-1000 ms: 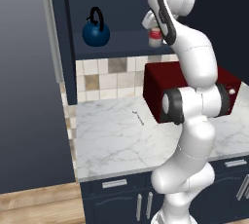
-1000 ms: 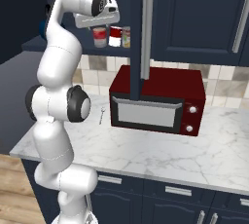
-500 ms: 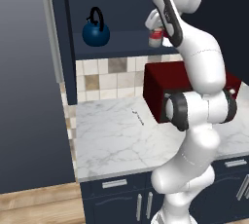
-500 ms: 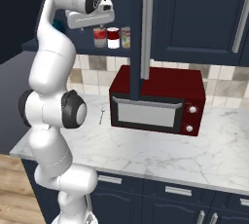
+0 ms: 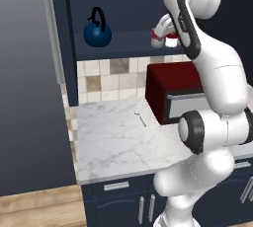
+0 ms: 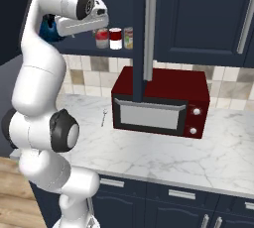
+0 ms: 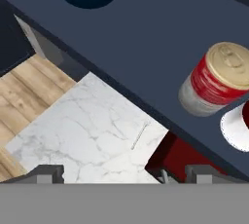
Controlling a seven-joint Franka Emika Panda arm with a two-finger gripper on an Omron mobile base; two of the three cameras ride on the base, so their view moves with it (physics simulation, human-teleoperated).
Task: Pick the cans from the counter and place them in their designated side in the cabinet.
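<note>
Claw (image 6: 97, 24) is wide open with nothing in it, raised at the cabinet (image 6: 198, 14) shelf, just beside the cans. Red-over-grey can (image 7: 216, 79) stands upright on the shelf floor (image 7: 146, 43); the red-and-white can (image 6: 115, 38) sits right next to it, then a yellowish-green can (image 6: 128, 38). Blue kettle (image 5: 97, 31) is on the same shelf, well to the left. Dark red microwave (image 6: 158, 103) and a small utensil (image 5: 141, 118) are on the marble worktop (image 5: 113, 142).
</note>
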